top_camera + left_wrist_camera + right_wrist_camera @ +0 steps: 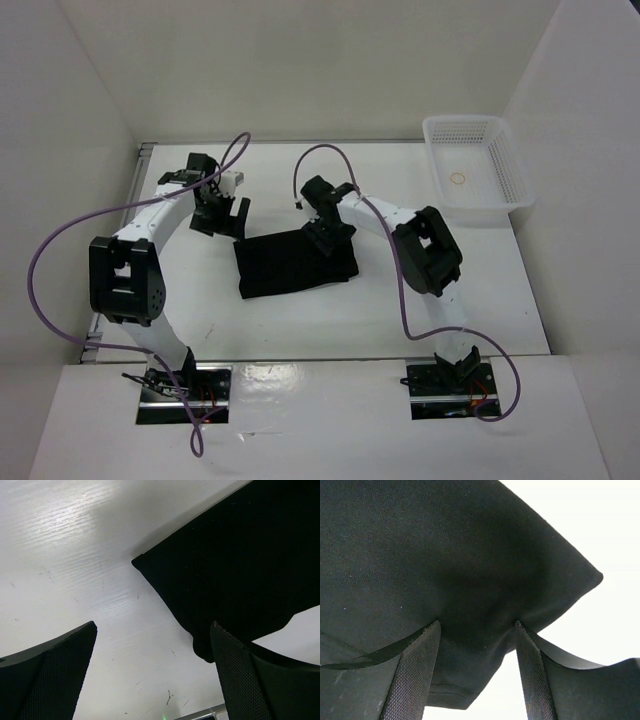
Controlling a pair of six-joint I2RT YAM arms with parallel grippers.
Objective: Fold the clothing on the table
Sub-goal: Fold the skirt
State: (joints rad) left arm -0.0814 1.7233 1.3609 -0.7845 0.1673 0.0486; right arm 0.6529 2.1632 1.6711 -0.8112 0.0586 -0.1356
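Observation:
The black clothing point(295, 263) lies as a folded rectangle in the middle of the white table point(400, 320). My left gripper point(222, 215) hangs open just off its far left corner. In the left wrist view the left gripper point(154, 630) has bare table point(75, 555) between its fingers, and the clothing point(240, 555) edge runs beside the right finger. My right gripper point(325, 235) is down on the garment's far right part. In the right wrist view the right gripper point(475, 625) stands with jaws apart, both tips pressing on the clothing point(445, 540), with a hem near the bottom.
A white mesh basket point(462, 122) stands at the far right corner with a small ring point(458, 179) inside. White walls enclose the table on three sides. Purple cables loop from both arms. The arm bases sit at the near edge.

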